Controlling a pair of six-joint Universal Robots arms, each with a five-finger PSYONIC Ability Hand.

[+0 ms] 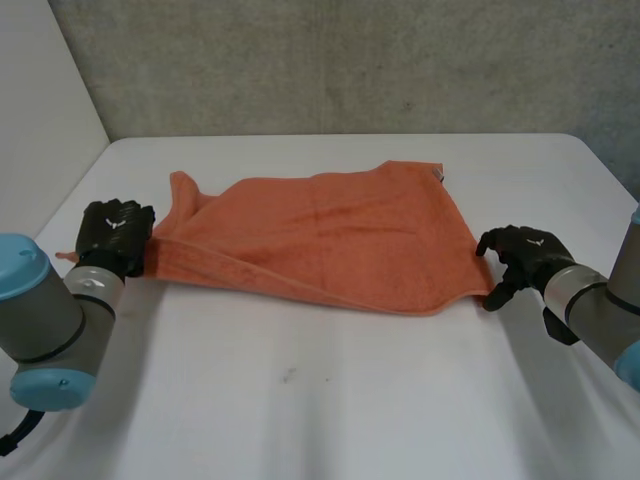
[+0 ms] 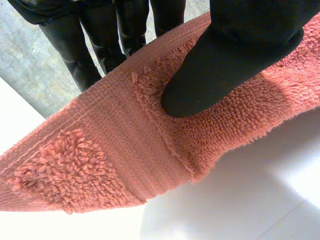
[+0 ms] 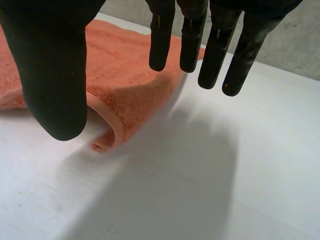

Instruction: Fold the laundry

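The left hand (image 1: 117, 231) pinches the left end of the orange terry towel (image 1: 330, 235). Its thumb (image 2: 220, 70) presses on the pile beside the woven hem band and its fingers (image 2: 80, 45) stand behind the cloth, so this end curls up a little from the white table (image 1: 330, 400). The right hand (image 1: 522, 256) holds nothing, its fingers (image 3: 215, 50) straight and set well apart from the thumb (image 3: 55, 75), and it is poised over the towel's near right corner, which lies on the table. The towel is spread between the two hands with a long fold along its near left edge.
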